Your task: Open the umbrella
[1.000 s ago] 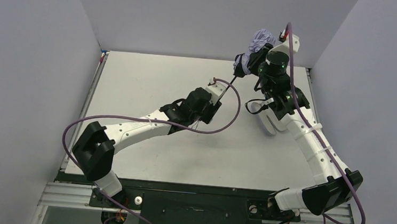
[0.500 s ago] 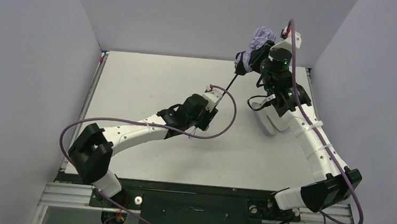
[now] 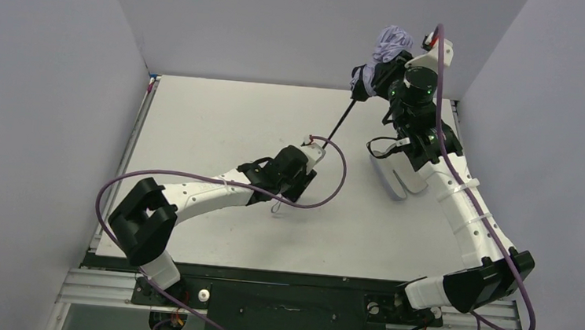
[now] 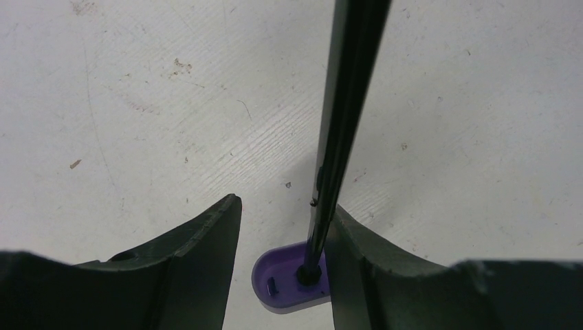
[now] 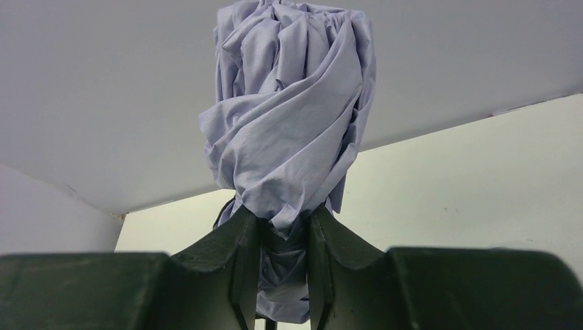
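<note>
– Two grippers, one umbrella (image 3: 385, 50): who has what?
– Right gripper (image 5: 283, 216) is pinched tight on the folded canopy (image 5: 292, 117), low on the bundle. It's held up in the air over the far right corner of the table (image 3: 222, 120). Fabric bulges above the fingers, twisted, not spread.
– Left?
– Left gripper (image 4: 285, 206) sits low near mid-table, jaws roughly half apart, straddling the lavender handle (image 4: 289, 283). Shaft (image 4: 347, 103) leans against one finger and a wide gap shows on the other side. Wrist view cuts off right there, so I can't tell whether it's clamping the handle or only bracketing it.
– Step?
– I'd call it stretching out. Shaft runs long and thin, slanting from the handle up to the canopy, arms well apart. Umbrella not open yet.
– Next move calls for?
– My read: the handle end needs a firm hold first, or everything else slips. Then the ribs need room, and the right gripper is squeezing exactly the fabric that has to fan out. So loosen or re-grip nearer the sliding collar and push it along the shaft, away from the handle.
– Risk?
– Thin shaft bending if the arms pull off-axis.
</note>
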Motion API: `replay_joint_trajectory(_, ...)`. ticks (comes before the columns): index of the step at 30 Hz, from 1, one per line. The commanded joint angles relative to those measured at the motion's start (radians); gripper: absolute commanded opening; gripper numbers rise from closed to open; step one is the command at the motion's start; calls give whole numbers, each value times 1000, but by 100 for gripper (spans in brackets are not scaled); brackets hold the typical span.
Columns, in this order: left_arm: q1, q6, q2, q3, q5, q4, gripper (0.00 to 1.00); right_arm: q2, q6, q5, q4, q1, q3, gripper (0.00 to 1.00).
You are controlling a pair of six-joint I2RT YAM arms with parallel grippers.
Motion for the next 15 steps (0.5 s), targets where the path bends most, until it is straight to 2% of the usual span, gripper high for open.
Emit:
replay_joint_trajectory(1, -4, 4, 30, -6, 15, -180, 44, -40, -4, 63, 295, -32, 80, 0)
replay_joint_trajectory(5, -1, -10, 21, 21, 9, -178, 44, -45, -10, 22, 301, -31, 48, 0)
replay_joint_trajectory(7, 5, -33, 5, 51, 16, -176, 48, -50, -10, -24, 302, -32, 27, 0)
replay_joint_trajectory(15, 34, 2, -148, 134, 155, 33, 79, -84, 12, -168, 294, -16, -93, 0)
